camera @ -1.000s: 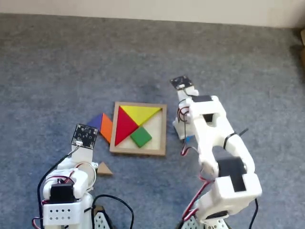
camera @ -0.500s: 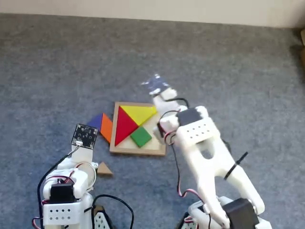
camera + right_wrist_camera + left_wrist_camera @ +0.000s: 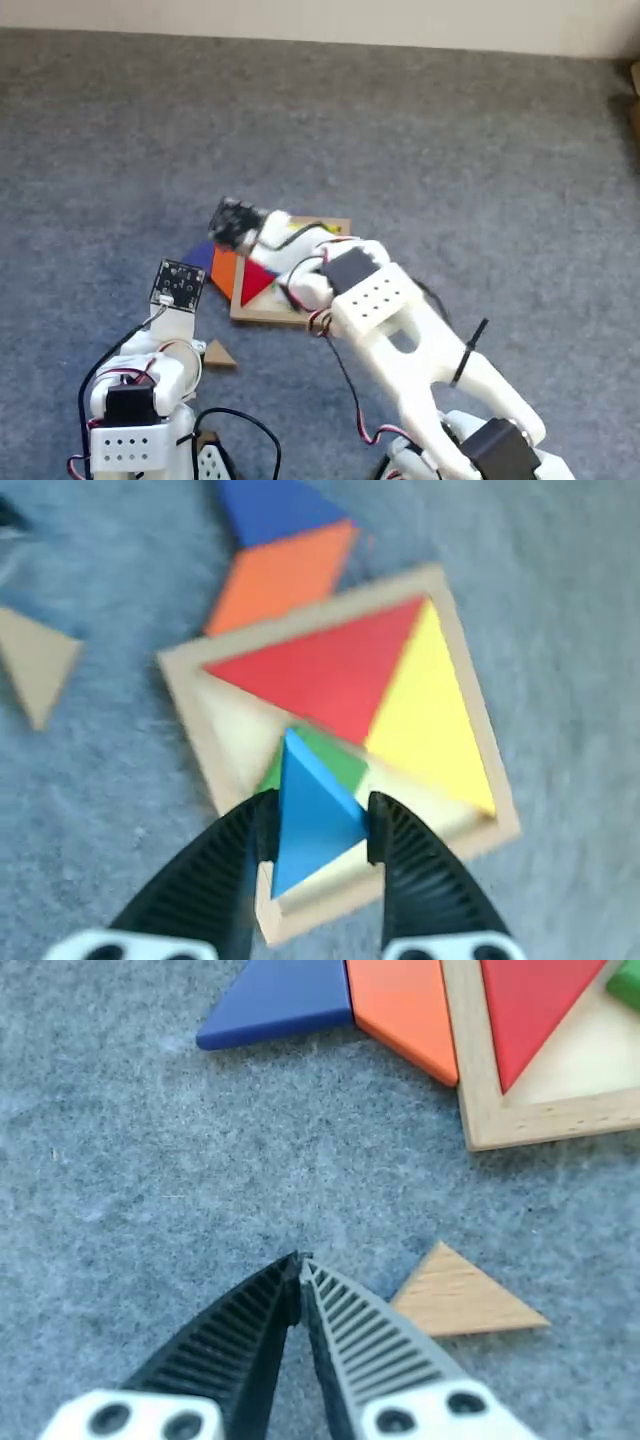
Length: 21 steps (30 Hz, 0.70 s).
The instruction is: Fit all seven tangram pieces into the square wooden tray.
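Observation:
The square wooden tray (image 3: 190,720) holds a red triangle (image 3: 320,670), a yellow triangle (image 3: 435,720) and a green square (image 3: 335,760). My right gripper (image 3: 318,825) is shut on a light blue triangle (image 3: 305,820), held above the tray's green square. In the high view the right arm (image 3: 370,300) lies across the tray (image 3: 270,315). My left gripper (image 3: 300,1262) is shut on nothing, just over the carpet beside a tan triangle (image 3: 460,1300). An orange parallelogram (image 3: 405,1005) and a dark blue triangle (image 3: 280,995) lie outside the tray's left rim.
Grey carpet covers the whole surface. The left arm (image 3: 140,385) sits at the near left, with the tan triangle (image 3: 218,353) beside it. The orange piece (image 3: 225,268) touches the tray's left edge. Open carpet stretches behind and to the right of the tray.
The right arm swung left from the tray's right side to over the tray, carrying the light blue triangle. The left arm has stayed still.

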Tool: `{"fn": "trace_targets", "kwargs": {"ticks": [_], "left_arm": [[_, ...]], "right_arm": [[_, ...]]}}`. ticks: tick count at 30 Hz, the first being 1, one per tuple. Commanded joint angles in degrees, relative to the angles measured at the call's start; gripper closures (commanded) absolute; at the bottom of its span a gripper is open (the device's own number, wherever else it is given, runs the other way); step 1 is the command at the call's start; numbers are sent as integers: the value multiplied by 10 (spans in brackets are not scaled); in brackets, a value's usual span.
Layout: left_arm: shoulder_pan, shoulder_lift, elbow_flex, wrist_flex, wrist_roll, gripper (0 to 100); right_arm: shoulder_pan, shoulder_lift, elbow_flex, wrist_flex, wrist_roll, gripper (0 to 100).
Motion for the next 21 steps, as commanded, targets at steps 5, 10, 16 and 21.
{"fn": "trace_targets", "kwargs": {"ticks": [5,10,16,21], "left_arm": [[8,-28,11,4,4,994],[8,-28,11,4,4,994],[8,-28,11,4,4,994],[8,-28,11,4,4,994]], "right_arm": [[-68,2,-9,-17,71,954],[-68,103,-21,-29,72,954],[-67,179,-62,-49,72,954],[-65,190,-74,-49,72,954]]}}
